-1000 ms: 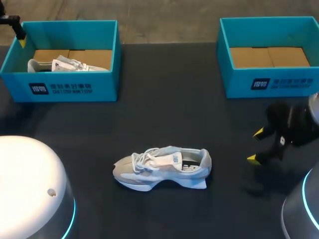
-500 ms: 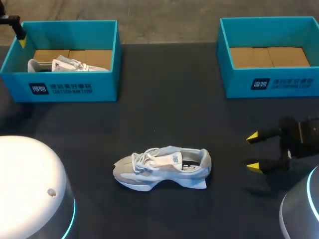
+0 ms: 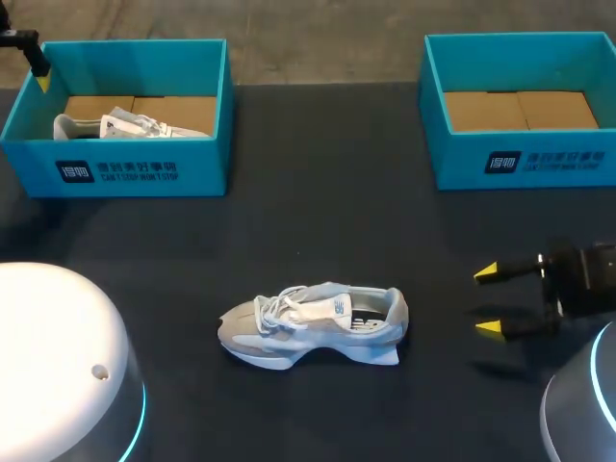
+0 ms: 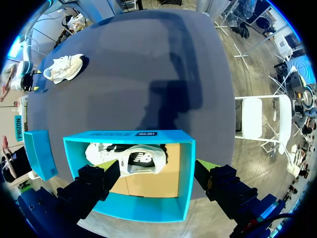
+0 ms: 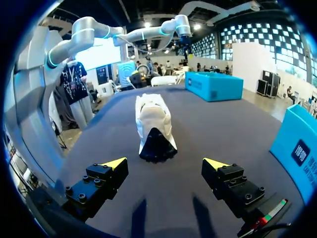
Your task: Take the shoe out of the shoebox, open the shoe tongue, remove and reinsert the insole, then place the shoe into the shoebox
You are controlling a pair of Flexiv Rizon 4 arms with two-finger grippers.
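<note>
Right gripper is hovering, spread, beside the shoe on the bench; left gripper, spread, is overhanging a shoebox.

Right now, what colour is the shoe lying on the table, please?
The shoe is pale grey and white; head view.

Left shoebox and right shoebox bear dark print.

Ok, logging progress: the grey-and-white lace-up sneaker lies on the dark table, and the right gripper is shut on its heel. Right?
No: the grey-and-white lace-up sneaker does lie on the dark table, but the right gripper is open, apart from its heel, as the head view shows.
</note>
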